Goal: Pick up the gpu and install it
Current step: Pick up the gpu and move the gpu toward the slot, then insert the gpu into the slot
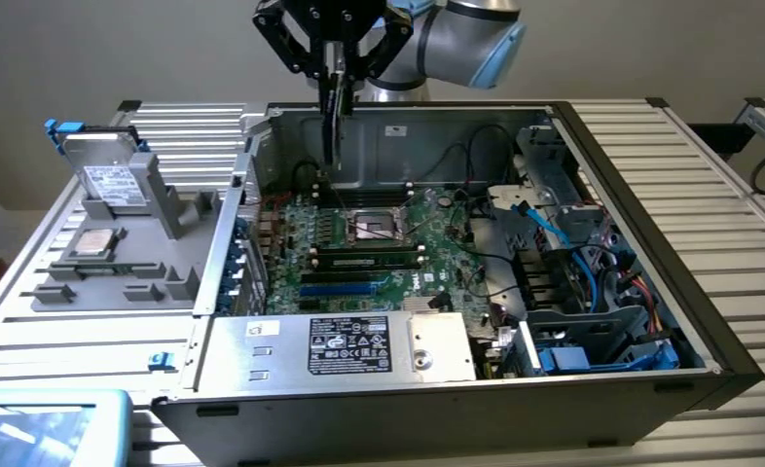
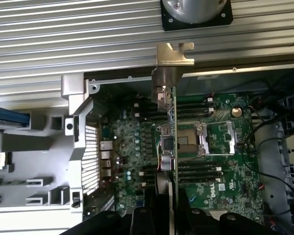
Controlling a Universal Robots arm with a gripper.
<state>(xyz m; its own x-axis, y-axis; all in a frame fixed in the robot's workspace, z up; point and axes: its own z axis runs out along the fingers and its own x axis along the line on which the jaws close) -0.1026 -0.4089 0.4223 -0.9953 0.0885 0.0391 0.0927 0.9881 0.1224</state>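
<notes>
The jaws are grasping the gpu [image 1: 337, 126], hanging it edge-down over the motherboard [image 1: 445, 248], where any tilt risks it striking components instead of seating.

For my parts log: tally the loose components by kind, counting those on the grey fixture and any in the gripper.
gpu, in the gripper: 1
hard drive, on the grey fixture: 1
processor chip, on the fixture: 1
memory module, on the fixture: 1
Total: 4

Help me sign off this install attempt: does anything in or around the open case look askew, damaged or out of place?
Nothing stands out. The gripper holds the gpu upright and edge-on above the motherboard in the open computer case; the hard drive rests on the grey fixture beside the case.
</notes>
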